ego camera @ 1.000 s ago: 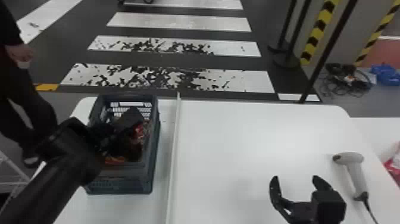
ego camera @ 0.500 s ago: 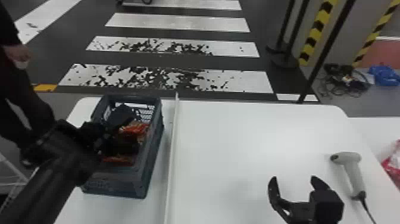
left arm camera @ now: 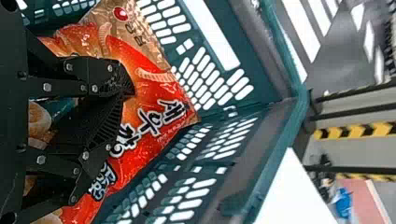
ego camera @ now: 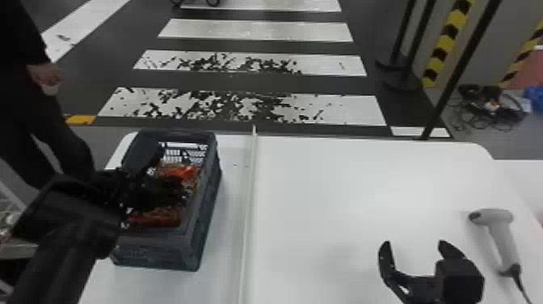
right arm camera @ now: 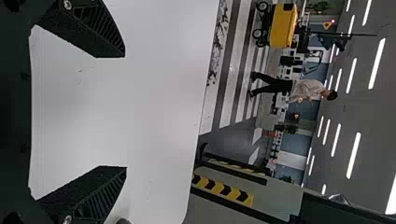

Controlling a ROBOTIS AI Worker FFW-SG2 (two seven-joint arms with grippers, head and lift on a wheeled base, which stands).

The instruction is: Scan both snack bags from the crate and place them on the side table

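Observation:
My left gripper (ego camera: pixel 182 191) reaches down into the dark crate (ego camera: pixel 207 202) at the left. Inside are an orange-red snack bag (ego camera: pixel 184 173) beyond it and more red packaging (ego camera: pixel 155 218) nearer. In the left wrist view the left gripper (left arm camera: pixel 129 91) has its tips together at the red bag (left arm camera: pixel 154 77), shut on its film; another bag part (left arm camera: pixel 39 122) shows between the finger bases. My right gripper (ego camera: pixel 414 244) is parked over the white table at the front right, and the right gripper (right arm camera: pixel 124 112) in its wrist view is open. The grey scanner (ego camera: pixel 501 238) stands to its right.
A thin white divider (ego camera: pixel 249 210) runs down the table (ego camera: pixel 343 182) just right of the crate. The scanner's cable trails to the front edge. A black post (ego camera: pixel 460 72) rises beyond the table's far edge, and loose cables (ego camera: pixel 491 107) lie on the floor behind.
The left gripper has shifted a little within the crate, uncovering more orange bag near its far end. The crate has turned slightly. My right gripper has kept its place.

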